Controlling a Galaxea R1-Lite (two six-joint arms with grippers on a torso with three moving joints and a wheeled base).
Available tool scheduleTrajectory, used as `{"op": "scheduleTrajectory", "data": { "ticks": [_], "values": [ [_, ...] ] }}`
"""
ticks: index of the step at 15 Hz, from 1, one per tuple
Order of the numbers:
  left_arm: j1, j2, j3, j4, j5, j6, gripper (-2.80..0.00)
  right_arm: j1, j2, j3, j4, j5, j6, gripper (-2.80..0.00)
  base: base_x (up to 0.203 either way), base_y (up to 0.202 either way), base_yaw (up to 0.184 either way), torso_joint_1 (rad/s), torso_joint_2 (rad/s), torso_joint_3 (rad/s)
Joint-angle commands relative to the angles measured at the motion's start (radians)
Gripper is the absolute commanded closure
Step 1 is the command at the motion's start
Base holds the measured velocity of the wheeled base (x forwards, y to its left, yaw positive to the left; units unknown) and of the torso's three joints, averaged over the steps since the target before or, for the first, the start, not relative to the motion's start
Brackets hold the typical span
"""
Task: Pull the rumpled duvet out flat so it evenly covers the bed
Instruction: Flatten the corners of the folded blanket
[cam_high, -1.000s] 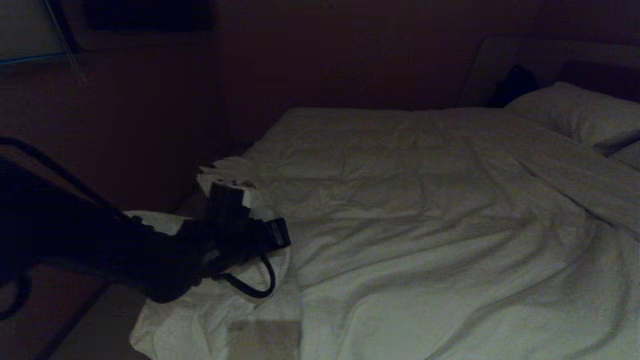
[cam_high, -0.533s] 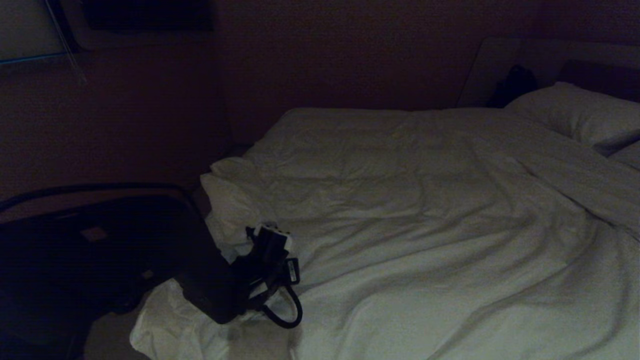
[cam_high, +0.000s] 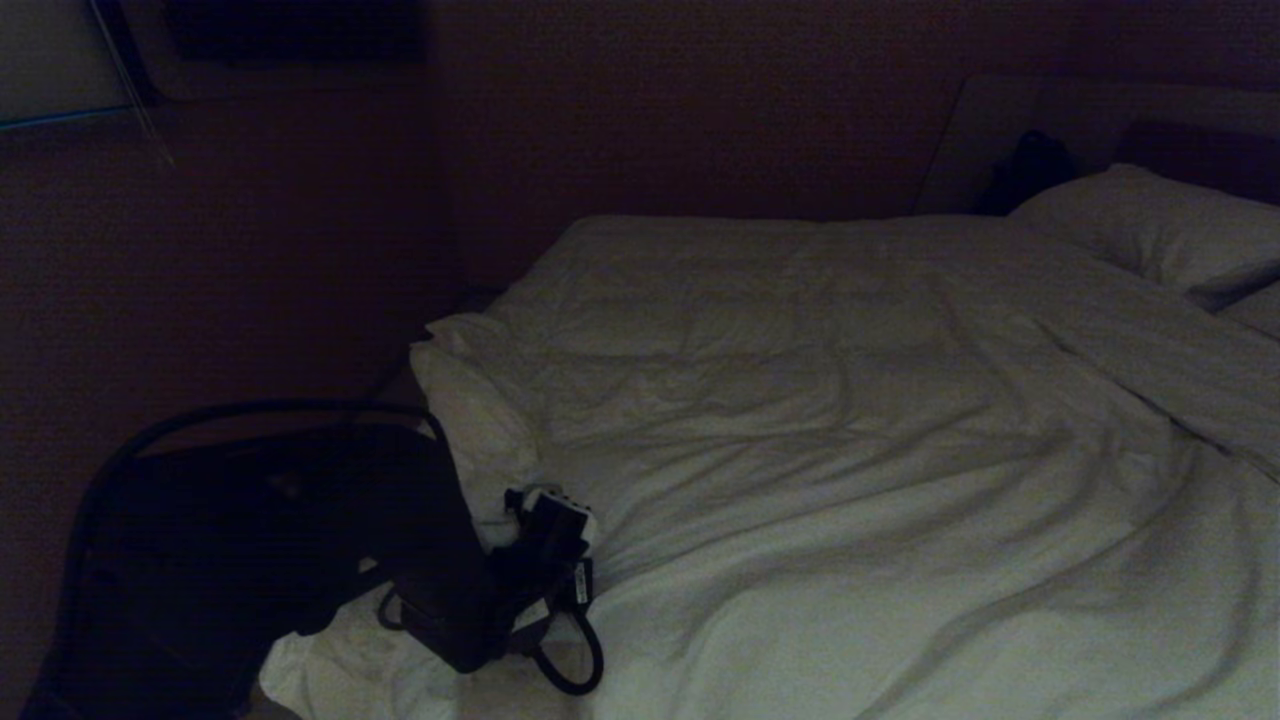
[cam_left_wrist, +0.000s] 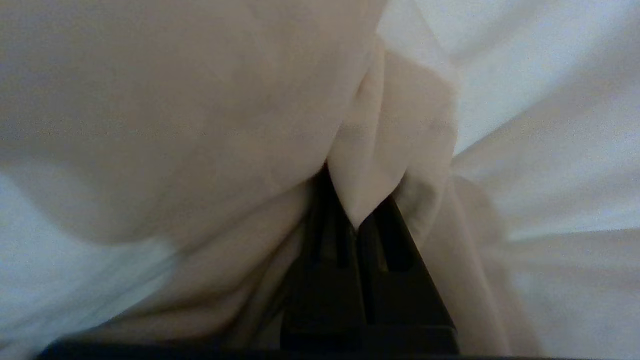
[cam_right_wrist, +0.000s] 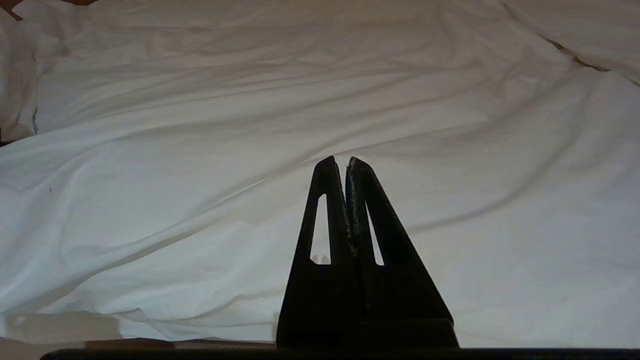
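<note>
Duvet (cam_left_wrist: 390, 150) is pinched by the left gripper (cam_left_wrist: 357, 222) at the bed's (cam_high: 330, 670) near-left corner, ready for pulling flat; the right gripper (cam_right_wrist: 340, 162) is pressed together, empty.

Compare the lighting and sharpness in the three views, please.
Head view: very dark, the duvet dim and the room nearly black. Left wrist view: brighter, fabric pressed near the lens and soft, with shaded folds. Right wrist view: bright and even, creases sharp, right end effector a dark silhouette.

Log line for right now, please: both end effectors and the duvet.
left end effector: shut on duvet fold, bed's near-left corner | right end effector: shut, empty, above duvet | duvet: wrinkled, corner bunched
</note>
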Motion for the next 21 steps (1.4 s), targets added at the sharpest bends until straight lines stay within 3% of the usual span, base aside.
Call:
{"op": "scheduleTrajectory", "data": {
  "ticks": [1, 7, 13, 20, 21],
  "values": [
    [0.002, 0.034, -0.003, -0.001, 0.015, 0.003, 0.00, 0.000, 0.001, 0.000, 0.000, 0.000, 0.000, 0.00, 0.000, 0.000, 0.000, 0.000, 0.00, 0.000],
    [0.005, 0.035, -0.003, -0.003, 0.016, 0.001, 0.00, 0.000, 0.001, 0.000, 0.000, 0.000, 0.000, 0.00, 0.000, 0.000, 0.000, 0.000, 0.00, 0.000],
    [0.000, -0.104, 0.002, 0.005, -0.002, -0.056, 0.00, 0.000, 0.001, 0.000, 0.000, 0.000, 0.000, 0.00, 0.000, 0.000, 0.000, 0.000, 0.00, 0.000],
    [-0.001, -0.045, 0.007, -0.004, 0.000, -0.055, 0.00, 0.000, 0.001, 0.000, 0.000, 0.000, 0.000, 0.00, 0.000, 0.000, 0.000, 0.000, 0.00, 0.000],
    [-0.001, -0.040, 0.008, 0.000, -0.001, -0.054, -2.80, 0.000, 0.001, 0.000, 0.000, 0.000, 0.000, 0.00, 0.000, 0.000, 0.000, 0.000, 0.00, 0.000]
  ]
}}
